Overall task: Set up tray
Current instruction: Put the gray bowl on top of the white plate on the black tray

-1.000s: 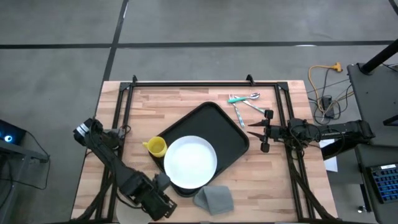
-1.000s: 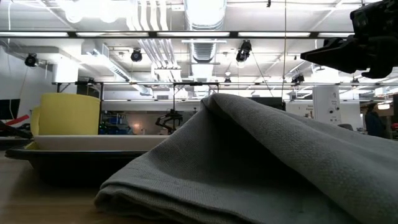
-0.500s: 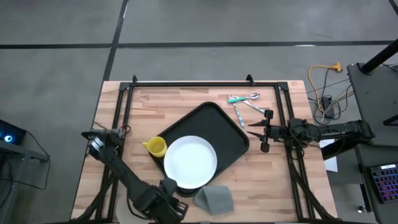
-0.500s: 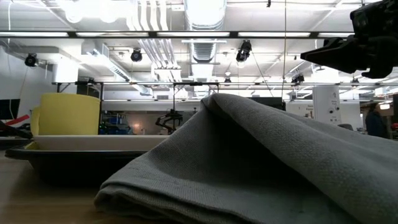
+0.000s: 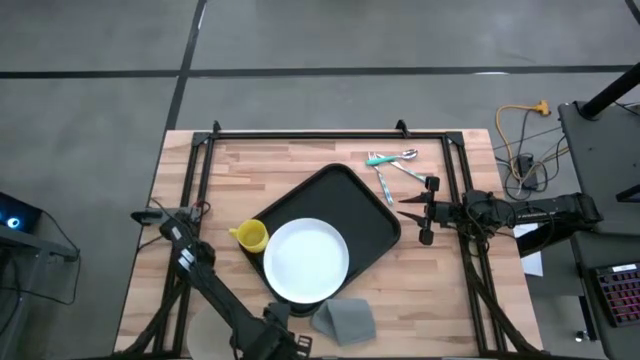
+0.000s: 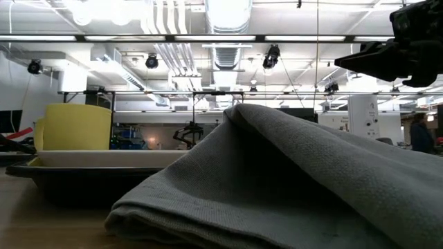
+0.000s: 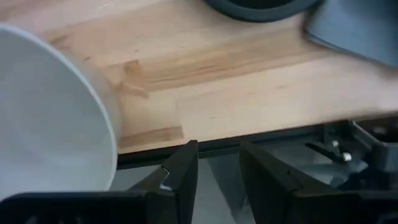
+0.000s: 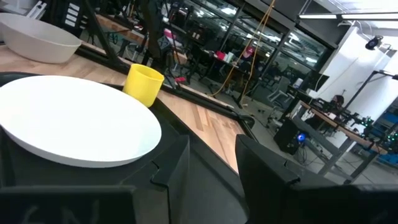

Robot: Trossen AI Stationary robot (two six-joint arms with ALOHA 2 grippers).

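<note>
Swinging along the table's near edge toward the grey napkin point(image 5: 343, 318), the left gripper point(image 7: 217, 171) – fingers apart, empty – nears the stiff, slick black tray point(image 5: 345, 195) at centre, best pinched at its five-o'clock rim; right gripper point(image 5: 414, 212) waits apart at three o'clock.

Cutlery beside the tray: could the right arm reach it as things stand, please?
Probably yes: the right end effector hovers open at the tray edge, close to the cutlery, with only bare table between them.
</note>
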